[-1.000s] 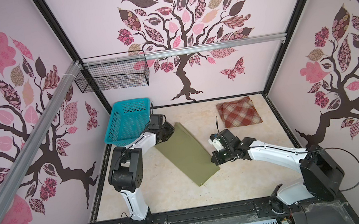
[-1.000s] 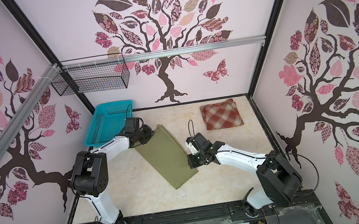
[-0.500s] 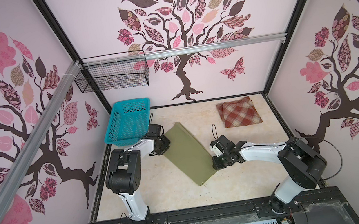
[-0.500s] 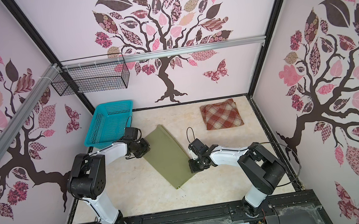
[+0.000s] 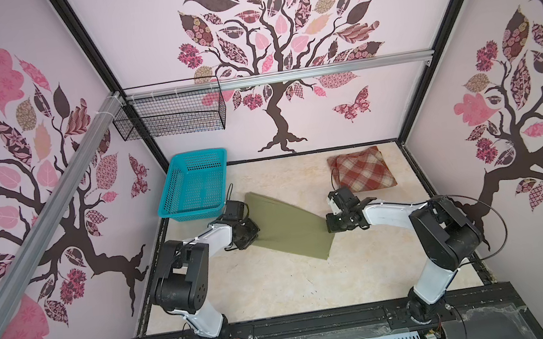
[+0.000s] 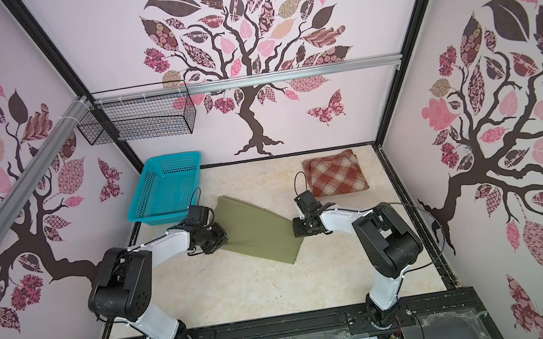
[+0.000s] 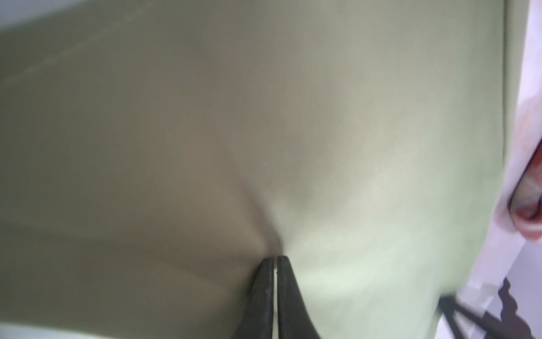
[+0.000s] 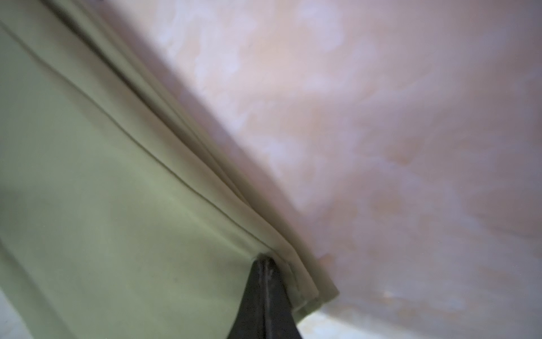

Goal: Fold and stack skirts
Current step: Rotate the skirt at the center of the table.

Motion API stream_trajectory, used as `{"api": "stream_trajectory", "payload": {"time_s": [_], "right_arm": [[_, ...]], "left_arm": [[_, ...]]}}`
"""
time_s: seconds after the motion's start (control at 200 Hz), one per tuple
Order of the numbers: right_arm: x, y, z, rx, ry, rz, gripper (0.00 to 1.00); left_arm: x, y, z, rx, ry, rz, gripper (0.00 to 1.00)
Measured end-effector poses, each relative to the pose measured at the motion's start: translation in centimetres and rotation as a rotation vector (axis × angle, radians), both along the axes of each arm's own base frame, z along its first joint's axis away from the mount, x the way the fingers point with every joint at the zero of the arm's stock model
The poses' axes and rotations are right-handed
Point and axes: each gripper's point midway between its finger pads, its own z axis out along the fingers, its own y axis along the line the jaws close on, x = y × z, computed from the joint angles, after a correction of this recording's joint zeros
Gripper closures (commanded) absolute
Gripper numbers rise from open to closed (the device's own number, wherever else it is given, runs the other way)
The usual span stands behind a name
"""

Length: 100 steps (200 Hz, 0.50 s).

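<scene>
Enclosure with pale pink walls (image 5: 313, 11) bearing tree decals, floored by a mottled cream tabletop (image 5: 279, 290). An aluminium rail (image 5: 321, 70) and a hanging wire basket (image 5: 171, 119) sit high behind the olive-green skirt (image 5: 284, 225), which lies folded and aslant at mid-table. A turquoise basket (image 5: 197, 154) stands near its far left corner. The plaid skirt (image 5: 362, 169) lies folded, apart, beyond its right edge. The left gripper (image 7: 275, 258) and right gripper (image 8: 265, 259), jaws pressed together, pinch its opposite edges.

Two-armed pinch on the olive-green skirt (image 5: 288, 227).
The left gripper (image 7: 275, 259) and the right gripper (image 8: 265, 260) each pinch an opposite edge of it, jaws closed.
</scene>
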Motion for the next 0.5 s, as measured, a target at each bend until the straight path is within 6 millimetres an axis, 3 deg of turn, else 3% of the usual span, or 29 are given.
{"api": "stream_trajectory", "payload": {"time_s": [0.13, 0.33, 0.42, 0.5], "right_arm": [[0.0, -0.1, 1.1, -0.012, -0.012, 0.003, 0.98], [-2.9, 3.0, 5.7, 0.066, -0.086, 0.106, 0.97], [-4.4, 4.6, 7.2, 0.124, -0.104, 0.157, 0.97], [-5.5, 4.9, 6.8, 0.15, -0.084, 0.172, 0.97]], "left_arm": [[-1.6, -0.6, 1.8, -0.013, -0.018, -0.019, 0.89], [-0.4, 2.0, 6.3, -0.022, -0.147, 0.054, 0.87], [0.5, 3.9, 6.4, -0.02, -0.16, 0.109, 0.87], [0.9, 5.2, 5.7, -0.007, -0.146, 0.136, 0.88]]}}
